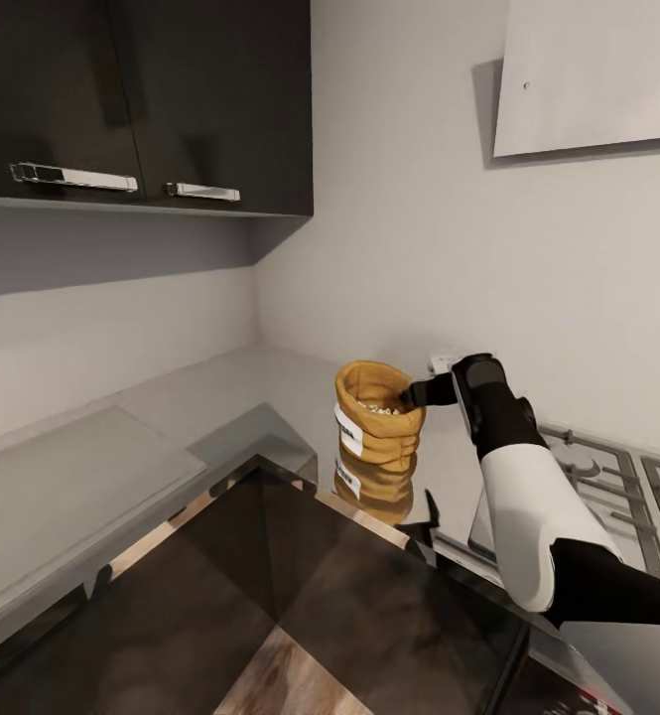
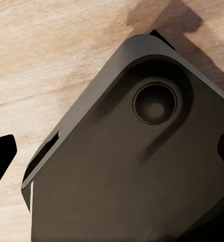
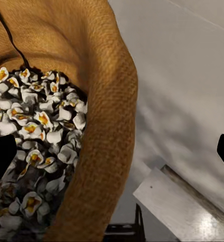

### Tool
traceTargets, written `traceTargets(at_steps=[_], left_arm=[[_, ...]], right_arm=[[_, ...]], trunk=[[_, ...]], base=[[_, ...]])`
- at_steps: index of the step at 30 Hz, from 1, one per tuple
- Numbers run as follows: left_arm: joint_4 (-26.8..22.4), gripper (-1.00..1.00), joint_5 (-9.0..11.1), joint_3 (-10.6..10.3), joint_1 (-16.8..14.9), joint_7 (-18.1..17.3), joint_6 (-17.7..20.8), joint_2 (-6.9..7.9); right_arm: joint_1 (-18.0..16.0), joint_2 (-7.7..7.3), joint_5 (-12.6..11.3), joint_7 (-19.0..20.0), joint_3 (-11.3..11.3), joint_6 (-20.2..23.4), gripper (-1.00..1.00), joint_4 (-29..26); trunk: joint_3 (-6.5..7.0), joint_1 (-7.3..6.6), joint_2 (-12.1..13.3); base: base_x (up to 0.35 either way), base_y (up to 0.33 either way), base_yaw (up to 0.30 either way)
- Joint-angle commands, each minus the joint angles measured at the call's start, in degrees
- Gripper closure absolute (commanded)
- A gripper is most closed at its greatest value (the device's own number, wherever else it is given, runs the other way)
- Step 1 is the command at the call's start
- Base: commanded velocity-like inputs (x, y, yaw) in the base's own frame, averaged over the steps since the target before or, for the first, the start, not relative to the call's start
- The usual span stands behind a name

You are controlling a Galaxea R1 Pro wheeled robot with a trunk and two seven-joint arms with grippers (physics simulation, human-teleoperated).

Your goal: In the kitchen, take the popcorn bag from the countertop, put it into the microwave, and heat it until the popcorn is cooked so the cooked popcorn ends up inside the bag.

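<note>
— What can't you make out?
— My right gripper [image 1: 406, 393] tips vanish behind the popcorn bag [image 1: 377, 425] rim; the label print is too small to read.
— And left?
— My left gripper [image 2: 112, 161] fingers are cut off at the frame's sides.

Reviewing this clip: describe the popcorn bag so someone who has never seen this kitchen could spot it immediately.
Start at the grey countertop that runs into the corner under the dark wall cabinets. Just left of the stove grates, at the right gripper, stands the popcorn bag. It is the one mustard-yellow thing there: a wrinkled sack with rolled rim, white label and popcorn inside.
</note>
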Motion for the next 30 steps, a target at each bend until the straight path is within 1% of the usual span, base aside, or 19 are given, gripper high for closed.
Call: traceTargets(at_steps=[1,7,8,12,14,20,26,27,30], left_arm=[[0.0,-1.00,0.1,0.0,0.0,0.1,-0.1,-0.02],[0.0,-1.00,0.0,0.0,0.0,0.1,-0.1,-0.09],[0.0,-1.00,0.1,0.0,-0.1,0.1,-0.1,0.00],[-0.1,-1.00,0.1,0.0,-0.1,0.1,-0.1,-0.06],[-0.1,-1.00,0.1,0.0,-0.1,0.1,-0.1,-0.06],[-0.1,-1.00,0.0,0.0,-0.1,0.1,-0.1,-0.05],[-0.1,-1.00,0.1,0.0,-0.1,0.1,-0.1,-0.05],[-0.3,-1.00,0.1,0.2,-0.1,-0.3,-0.1,-0.31],[-0.3,-1.00,0.1,0.2,-0.1,-0.1,-0.1,-0.25]], right_arm=[[0.0,0.05,0.6,0.5,-0.3,0.4,-1.00,-0.1],[0.0,0.05,0.6,0.5,-0.3,0.9,-1.00,-0.2],[0.0,0.36,0.6,0.8,-0.4,1.0,-1.00,-0.5],[-0.1,0.68,0.6,0.5,-0.5,0.1,-1.00,-0.7],[-0.1,0.54,0.6,0.5,-0.5,0.1,-1.00,-1.3],[0.0,0.43,0.7,0.4,-0.4,0.2,-1.00,-3.3],[0.0,0.29,0.8,0.4,-0.4,0.3,-1.00,-3.4],[0.3,0.57,1.2,0.8,-0.4,0.6,-1.00,-3.7],[1.3,0.42,1.1,0.6,-0.4,0.7,-1.00,-4.5]], trunk=[[-0.06,0.00,0.0],[-0.06,0.00,0.0],[-0.06,0.00,0.0],[-0.06,0.00,0.0],[-0.06,0.00,0.0],[-0.06,0.00,0.0],[-0.06,0.00,0.0],[-0.06,0.00,0.0],[-0.06,0.00,0.0]], base=[[0.000,0.000,0.000],[-0.089,0.000,0.000],[0.000,0.000,0.000],[0.000,0.000,0.000],[0.002,0.000,0.000],[0.148,0.000,0.000],[0.019,0.000,0.000],[0.000,0.000,0.000],[0.000,0.000,0.000]])
